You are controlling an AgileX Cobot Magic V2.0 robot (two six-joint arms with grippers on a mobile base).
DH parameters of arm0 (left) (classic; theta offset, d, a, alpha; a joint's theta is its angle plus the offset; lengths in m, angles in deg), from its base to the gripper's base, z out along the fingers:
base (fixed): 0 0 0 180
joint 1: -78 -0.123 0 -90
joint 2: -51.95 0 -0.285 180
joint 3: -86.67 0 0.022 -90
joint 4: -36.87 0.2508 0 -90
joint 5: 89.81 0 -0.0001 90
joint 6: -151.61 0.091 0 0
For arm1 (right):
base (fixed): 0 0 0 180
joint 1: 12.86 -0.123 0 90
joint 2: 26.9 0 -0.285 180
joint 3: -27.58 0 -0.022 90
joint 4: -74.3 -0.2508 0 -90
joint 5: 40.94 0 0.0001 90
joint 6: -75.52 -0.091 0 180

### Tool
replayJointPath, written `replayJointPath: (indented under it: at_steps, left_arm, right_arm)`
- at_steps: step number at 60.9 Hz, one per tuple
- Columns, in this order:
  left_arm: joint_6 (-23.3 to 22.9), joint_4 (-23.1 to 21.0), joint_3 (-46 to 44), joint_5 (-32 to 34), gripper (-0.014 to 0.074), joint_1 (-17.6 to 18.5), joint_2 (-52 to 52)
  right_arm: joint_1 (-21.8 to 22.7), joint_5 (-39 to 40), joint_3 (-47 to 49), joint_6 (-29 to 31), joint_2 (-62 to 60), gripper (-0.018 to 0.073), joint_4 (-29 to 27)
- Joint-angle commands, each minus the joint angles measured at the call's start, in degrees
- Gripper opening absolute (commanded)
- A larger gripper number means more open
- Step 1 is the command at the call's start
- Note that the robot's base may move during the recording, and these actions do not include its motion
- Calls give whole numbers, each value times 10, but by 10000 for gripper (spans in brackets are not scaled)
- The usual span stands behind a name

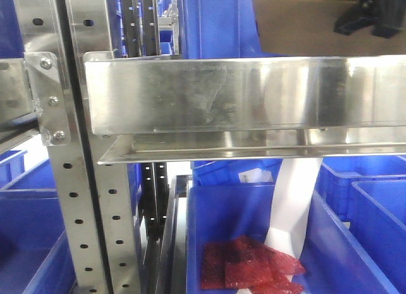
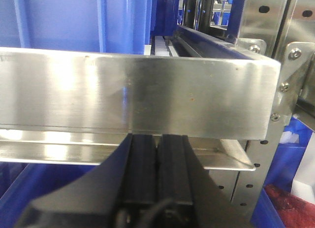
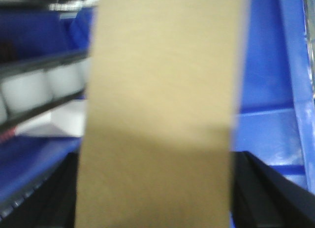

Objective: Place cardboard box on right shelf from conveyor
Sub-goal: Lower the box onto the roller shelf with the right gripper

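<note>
Right gripper [image 3: 155, 208] clasped the cardboard box [image 3: 162, 105] between both fingers, above the right shelf [image 1: 241, 94]; the left gripper [image 2: 157, 154], fingers pressed together, sat just below a neighbouring steel lip.

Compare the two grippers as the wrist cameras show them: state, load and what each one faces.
The left gripper has its fingers pressed together with nothing between them; the right gripper is shut on the cardboard box, its dark fingers flanking the tan face. The left one faces the steel lip of a shelf; the right one faces blue bins and white rollers. Both have black fingers.
</note>
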State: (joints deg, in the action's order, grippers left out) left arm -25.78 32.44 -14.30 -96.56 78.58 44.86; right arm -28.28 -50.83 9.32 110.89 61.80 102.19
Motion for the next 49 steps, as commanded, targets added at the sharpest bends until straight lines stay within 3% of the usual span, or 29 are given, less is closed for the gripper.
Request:
replayJointPath:
  at_steps: [1,14,38,49]
  left_arm:
    - [0,-3,5,49,-116,-1,8]
    - [0,-3,5,49,-116,-1,8]
    - [0,-3,5,49,-116,-1,8]
    - [0,-3,5,49,-116,-1,8]
  right_arm:
    - [3,50,19,-32,-21,619,0]
    - [-4,44,19,-39,-34,619,-47]
    - [-11,3,19,-54,-80,617,-188]
    - [-11,-47,19,-121,-111,617,-238]
